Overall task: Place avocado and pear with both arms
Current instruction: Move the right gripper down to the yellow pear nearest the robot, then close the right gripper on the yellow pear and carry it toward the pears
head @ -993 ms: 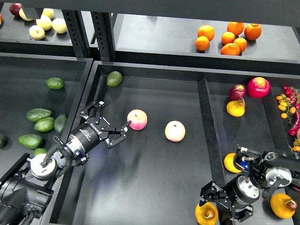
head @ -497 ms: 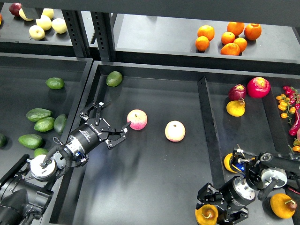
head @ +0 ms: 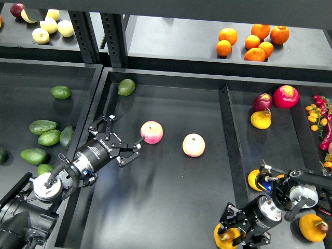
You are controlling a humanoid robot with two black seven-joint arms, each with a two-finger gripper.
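My right gripper [head: 232, 232] is at the bottom edge, shut on a golden yellow-orange pear [head: 225, 238] at the near right corner of the middle tray [head: 171, 207]. My left gripper [head: 122, 140] is open and empty over the middle tray, its fingertips just left of a pink-yellow apple [head: 151, 132]. Several avocados lie in the left tray [head: 21, 104]. A dark green elongated avocado [head: 66, 136] lies by that tray's right wall, left of my left arm. An olive-green, rounder avocado [head: 126, 86] lies at the middle tray's far left corner.
A second apple [head: 193, 144] lies mid-tray. The right tray holds other pears [head: 261, 119] [head: 313, 227] and red fruit [head: 286, 96]; small peppers [head: 319, 116] lie beyond its right wall. A divider wall [head: 231, 140] separates the middle and right trays. Oranges [head: 254, 41] and pale apples [head: 49, 25] sit on the back shelf.
My right gripper has closed on the pear. My left gripper has drawn back slightly from the apple, still open.
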